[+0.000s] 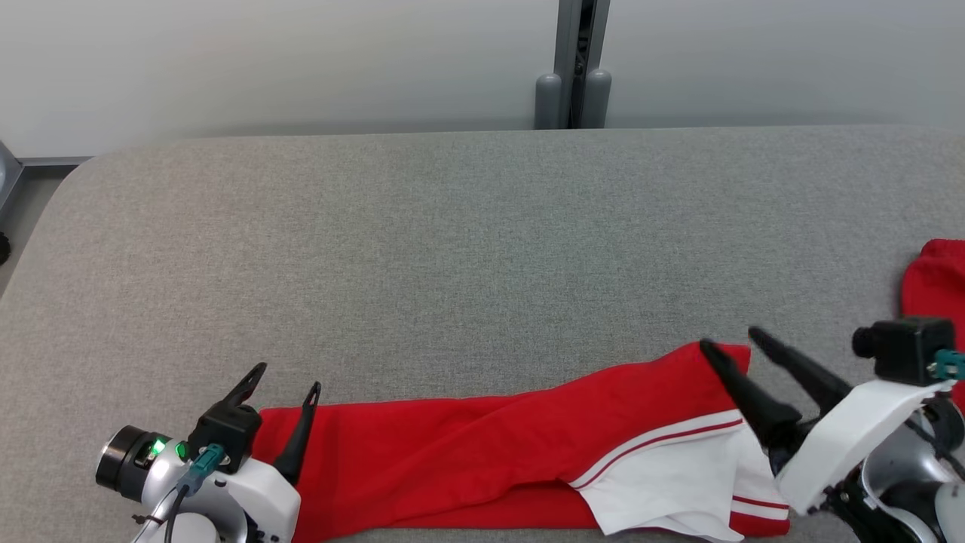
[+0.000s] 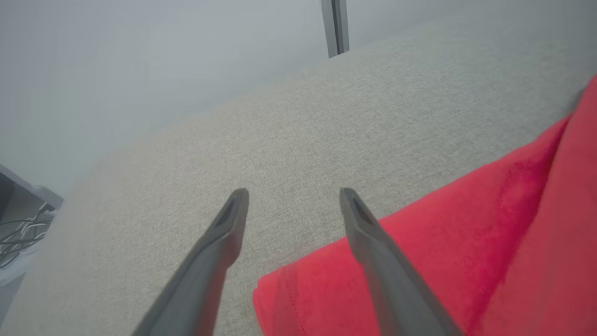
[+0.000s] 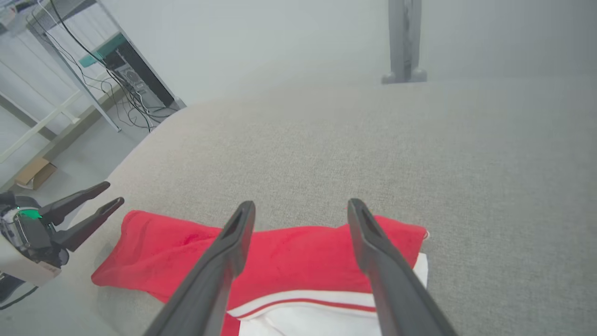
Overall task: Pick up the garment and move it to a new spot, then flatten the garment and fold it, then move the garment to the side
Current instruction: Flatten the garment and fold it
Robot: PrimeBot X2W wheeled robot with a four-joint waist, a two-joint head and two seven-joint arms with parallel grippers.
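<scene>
Table (image 1: 452,241): grey woven fabric top, flat, with a rounded far-left corner. Pale wall behind it, with a grey upright post (image 1: 573,68) at the table's back edge.

Garment (image 1: 482,445): soft red knit, with a white panel and thin red-and-white stripes at its right end. It is a long, narrow band, layered on itself with a diagonal fold line across the middle. It lies flat on the table along the near side, running left to right. Its near edge is mostly in view at the bottom of the head view.

Left hand (image 1: 288,377): two dark tapered fingers spread apart, holding nothing. It sits at the garment's left end. Both fingertips are over bare table just beside the red cloth. Neither touches the cloth.

Right hand (image 1: 730,338): fingers spread, nothing held. It is at the garment's right end, with one fingertip over the far red corner and the other just past it over the table. In the right wrist view both fingers straddle the red end above the white panel.

Room: the far half of the table is bare and wide, as is the patch left of the garment. A second red cloth (image 1: 935,279) lies at the right edge, apart from the garment.
</scene>
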